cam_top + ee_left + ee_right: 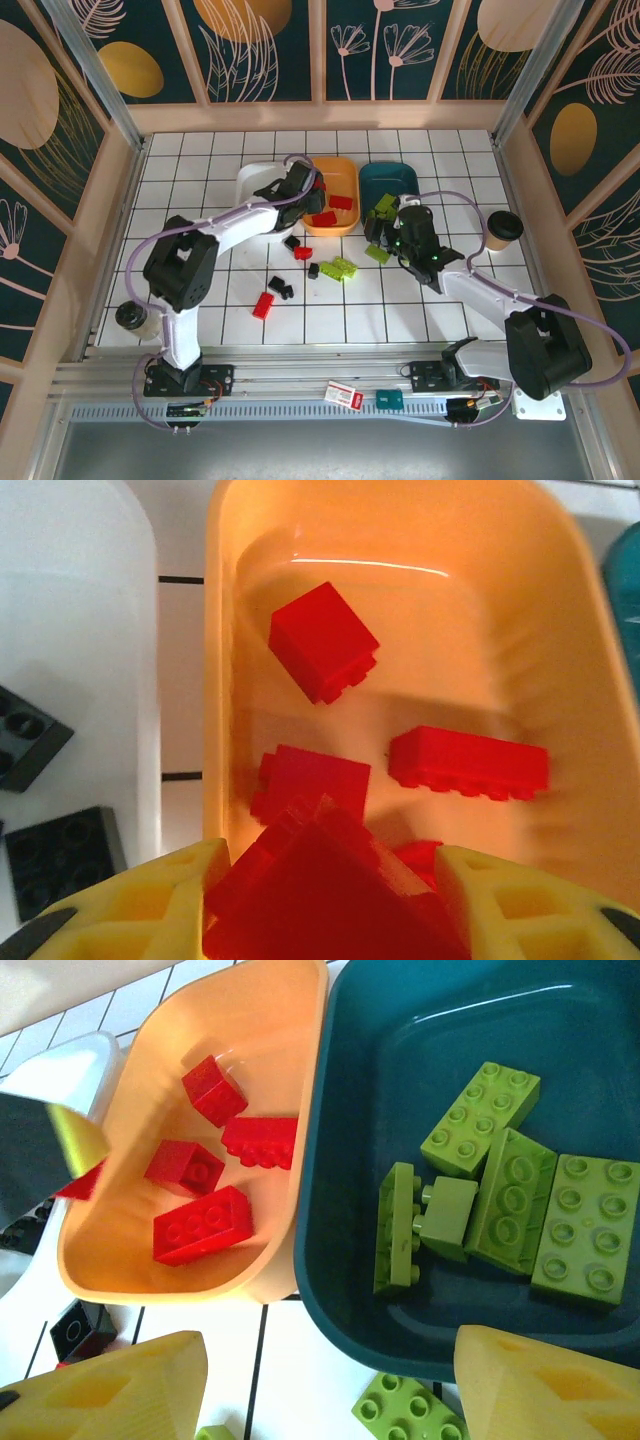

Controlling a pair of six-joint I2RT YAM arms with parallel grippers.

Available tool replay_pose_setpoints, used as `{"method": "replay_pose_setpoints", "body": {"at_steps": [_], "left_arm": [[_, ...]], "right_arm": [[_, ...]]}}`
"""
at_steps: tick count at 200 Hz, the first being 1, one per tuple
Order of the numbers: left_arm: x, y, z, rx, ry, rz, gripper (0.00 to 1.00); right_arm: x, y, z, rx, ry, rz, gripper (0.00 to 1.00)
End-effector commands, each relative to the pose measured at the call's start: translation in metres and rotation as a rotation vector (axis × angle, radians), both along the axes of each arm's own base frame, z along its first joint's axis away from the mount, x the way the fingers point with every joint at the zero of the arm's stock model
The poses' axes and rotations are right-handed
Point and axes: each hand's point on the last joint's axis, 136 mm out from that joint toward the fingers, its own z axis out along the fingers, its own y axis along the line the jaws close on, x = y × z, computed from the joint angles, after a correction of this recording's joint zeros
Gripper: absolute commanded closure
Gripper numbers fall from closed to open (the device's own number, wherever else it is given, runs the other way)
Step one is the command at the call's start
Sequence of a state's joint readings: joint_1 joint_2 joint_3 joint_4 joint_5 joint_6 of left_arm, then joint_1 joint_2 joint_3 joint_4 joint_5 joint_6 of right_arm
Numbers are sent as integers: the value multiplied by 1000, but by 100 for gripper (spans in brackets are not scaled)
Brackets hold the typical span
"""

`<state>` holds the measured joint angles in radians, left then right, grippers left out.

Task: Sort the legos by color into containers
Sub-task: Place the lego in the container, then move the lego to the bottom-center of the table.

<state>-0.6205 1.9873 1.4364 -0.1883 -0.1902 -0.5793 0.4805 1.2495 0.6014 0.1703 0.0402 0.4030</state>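
Observation:
My left gripper (335, 900) hangs over the left side of the orange tray (215, 630), shut on a red lego (330, 890) that sits tilted between its yellow fingers. Four more red legos (322, 640) lie in that tray. Beside it, the white tray (80, 630) holds black pieces (60, 855). My right gripper (330, 1390) stands open with nothing in it, above the table at the front edge of the teal tray (350, 1110), where several green legos (480, 1120) lie. A green lego (410, 1415) lies on the table under it.
Loose legos lie on the tiles in front of the trays: red (263, 305), black (281, 289), green (343, 267). A paper cup with a black lid (503, 229) stands at the right and a small jar (133, 318) at the left edge. Wooden walls enclose the table.

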Motion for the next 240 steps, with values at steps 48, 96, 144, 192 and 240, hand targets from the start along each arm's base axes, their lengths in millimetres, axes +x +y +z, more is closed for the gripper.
{"method": "replay_pose_setpoints", "body": {"at_steps": [48, 96, 144, 192, 240], "left_arm": [[31, -20, 34, -77, -46, -17, 33], [-3, -18, 87, -242, -103, -68, 15], [-72, 14, 88, -345, -90, -82, 11], [-129, 58, 54, -332, -43, -37, 3], [-155, 85, 38, -283, -32, -4, 2]], "right_arm": [[-25, 18, -5, 27, -14, 102, 32], [-38, 43, -22, -30, 26, 198, 33], [-40, 83, -51, -108, 88, 358, 34], [-20, 86, -75, -191, 123, 328, 42], [-33, 100, -89, -240, 152, 369, 39]]}}
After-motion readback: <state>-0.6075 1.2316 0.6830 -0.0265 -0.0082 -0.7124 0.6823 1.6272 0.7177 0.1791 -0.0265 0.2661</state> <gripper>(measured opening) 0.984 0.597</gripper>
